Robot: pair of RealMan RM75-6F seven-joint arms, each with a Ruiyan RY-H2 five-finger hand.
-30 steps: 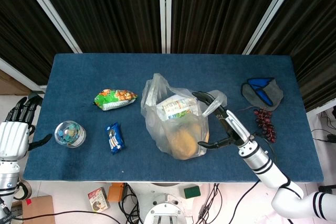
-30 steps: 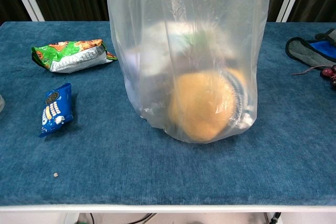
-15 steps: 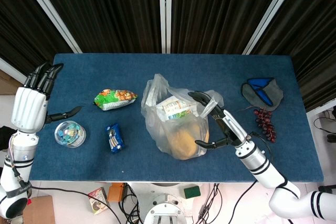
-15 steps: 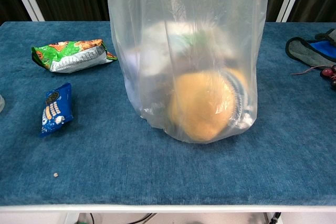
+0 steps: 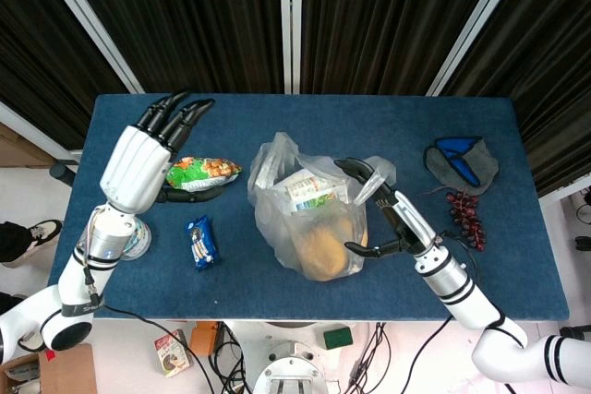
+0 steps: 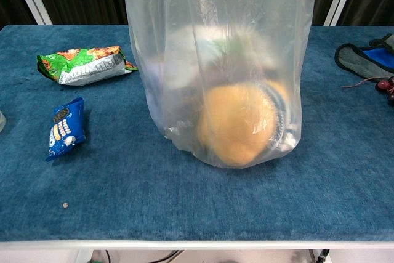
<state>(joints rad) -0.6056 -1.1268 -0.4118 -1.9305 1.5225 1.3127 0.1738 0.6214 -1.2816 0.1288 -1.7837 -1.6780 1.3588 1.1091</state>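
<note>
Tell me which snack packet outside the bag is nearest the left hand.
The green snack packet, right beside the left hand; the blue packet lies farther off.

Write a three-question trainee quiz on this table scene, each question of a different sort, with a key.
1. True or false: the left hand grips the green snack packet.
2. Which thing does the right hand touch? A. the grapes B. the clear plastic bag C. the blue snack packet
3. Fill in: the grey and blue cloth lies near the table's far ____ corner in the head view.

Key
1. False: it hangs open above the table beside the packet, fingers apart, gripping nothing.
2. B: its fingers are hooked through the bag's handle.
3. Right.
</note>
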